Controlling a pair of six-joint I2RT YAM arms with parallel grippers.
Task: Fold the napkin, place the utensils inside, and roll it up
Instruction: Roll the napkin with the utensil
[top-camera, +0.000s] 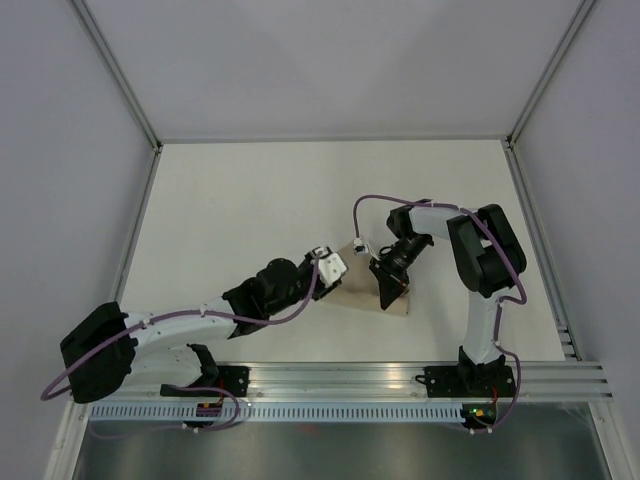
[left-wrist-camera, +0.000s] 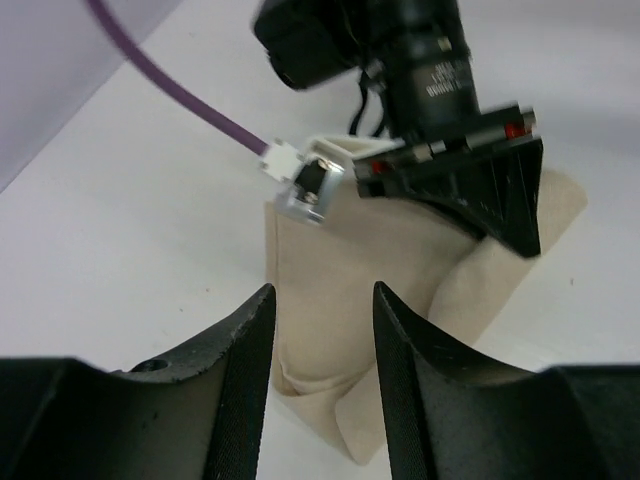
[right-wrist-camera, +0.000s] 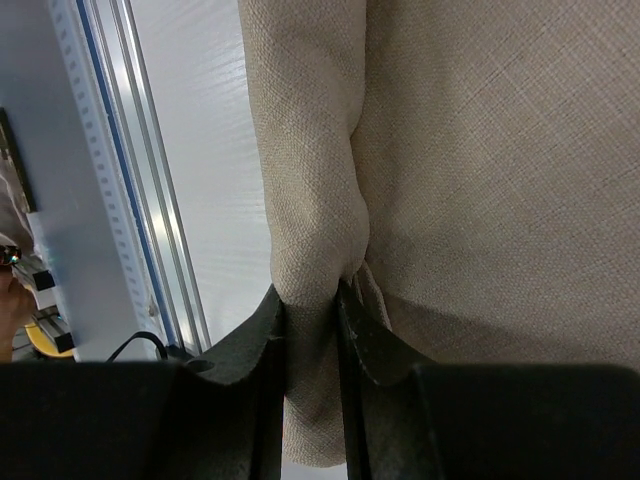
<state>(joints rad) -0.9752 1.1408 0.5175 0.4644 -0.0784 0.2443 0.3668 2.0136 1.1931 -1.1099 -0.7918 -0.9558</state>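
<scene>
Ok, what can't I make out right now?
No view shows the utensils; whether they lie inside the napkin cannot be told.
Top external: the left arm and right arm cover most of the napkin.
Right wrist: the fold pinched in the right tool runs down the middle of the frame; napkin edges cut off.
Left wrist: the right tool hides the napkin's far side.

One napkin (left-wrist-camera: 340, 300), two pairs of jaws

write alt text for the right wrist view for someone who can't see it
The right tool is shut on a fold of the beige napkin, the cloth pinched between its two dark fingers. The napkin fills most of the frame. To its left are a strip of white table and a metal rail.
</scene>
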